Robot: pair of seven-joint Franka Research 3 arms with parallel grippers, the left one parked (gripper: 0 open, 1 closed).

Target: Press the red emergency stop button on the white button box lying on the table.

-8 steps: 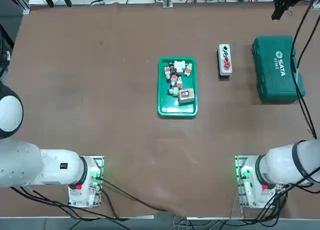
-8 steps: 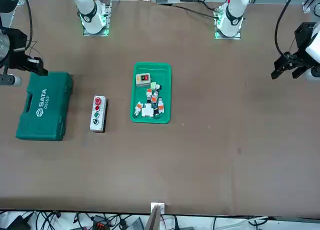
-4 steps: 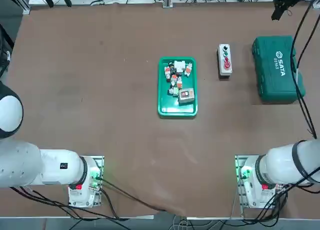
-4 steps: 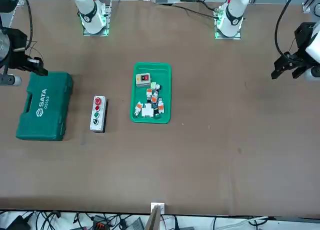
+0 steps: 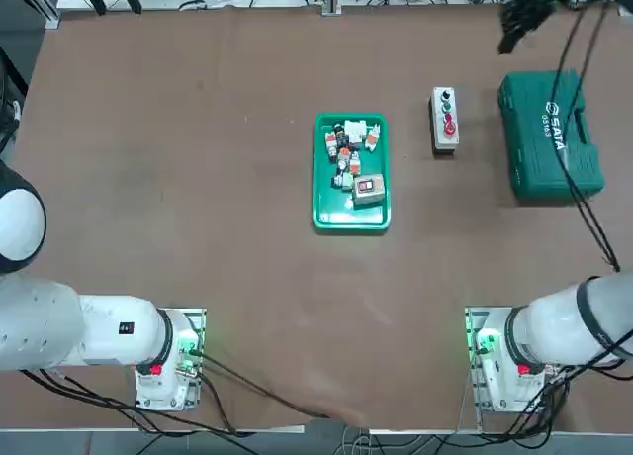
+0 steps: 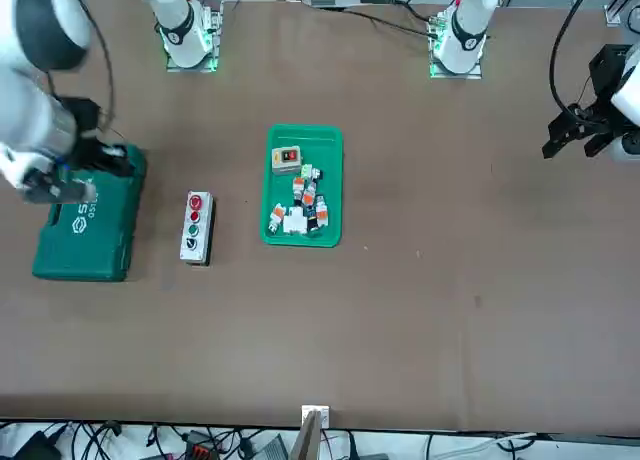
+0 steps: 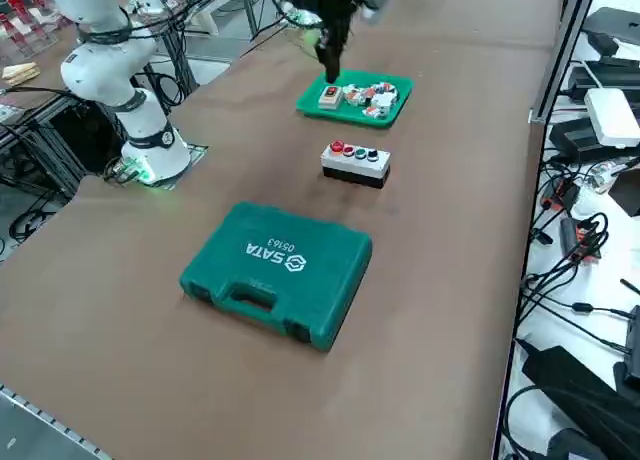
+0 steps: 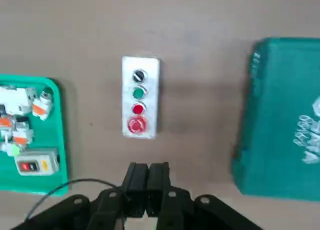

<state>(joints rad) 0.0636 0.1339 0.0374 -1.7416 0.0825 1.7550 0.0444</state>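
The white button box (image 5: 444,121) lies on the brown table (image 5: 198,227), between a green tray and a green case. Its red emergency stop button (image 5: 448,129) is the biggest knob, at the end of the row nearer the robot. In the wrist view the box (image 8: 140,97) and the red button (image 8: 137,125) lie straight ahead of my right gripper (image 8: 148,166). The gripper is shut with nothing between its fingers. It hangs well above the table (image 7: 330,72), apart from the box (image 7: 355,163). From overhead the gripper (image 5: 508,38) is blurred.
A green tray (image 5: 318,168) of small electrical parts, with a grey switch box, sits left of the button box. A large green SATA tool case (image 5: 551,134) lies to its right. Cables trail from the arm over the case.
My right arm has swung in from the table's far right edge, over the green case toward the button box. Box, tray and case have not moved.
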